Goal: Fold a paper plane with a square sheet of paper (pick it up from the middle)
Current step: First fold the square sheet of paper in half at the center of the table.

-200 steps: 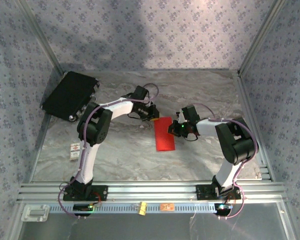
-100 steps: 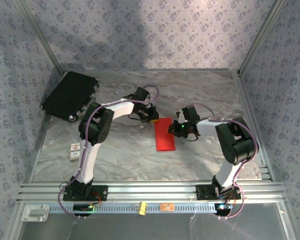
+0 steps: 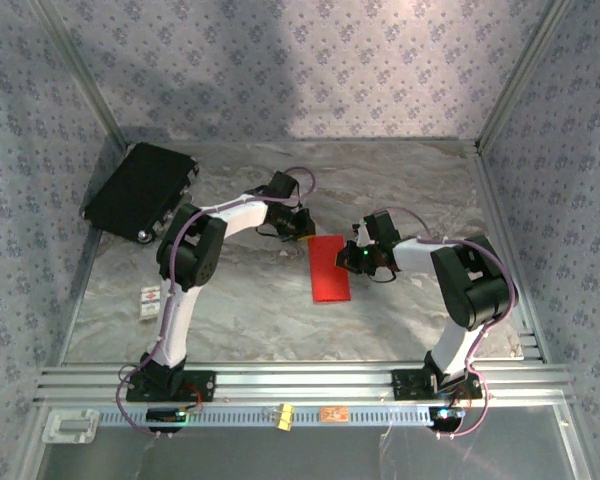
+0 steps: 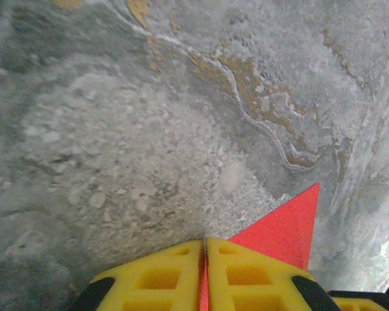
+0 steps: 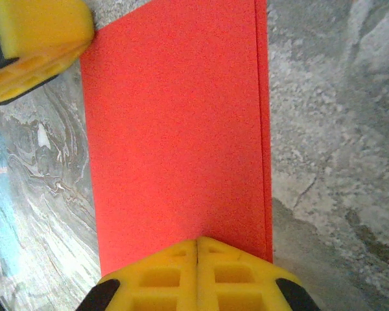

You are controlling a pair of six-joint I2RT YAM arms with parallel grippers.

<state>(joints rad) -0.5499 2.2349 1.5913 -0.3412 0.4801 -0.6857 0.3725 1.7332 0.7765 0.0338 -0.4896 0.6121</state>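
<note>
Left fingers pinch red paper by a corner; right fingers closed at its edge; open table beyond

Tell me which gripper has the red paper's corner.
The left gripper: a red sliver shows between its nearly shut yellow jaws, with the folded red paper's corner poking out beside them. The right gripper is shut along an edge instead.

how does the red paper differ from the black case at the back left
The square sheet of paper is bright red, the black case dark. The paper is thin and folded narrow; the case is thick and wider. The paper lies central on the table, the case at its far-left corner. Both rest on it.
</note>
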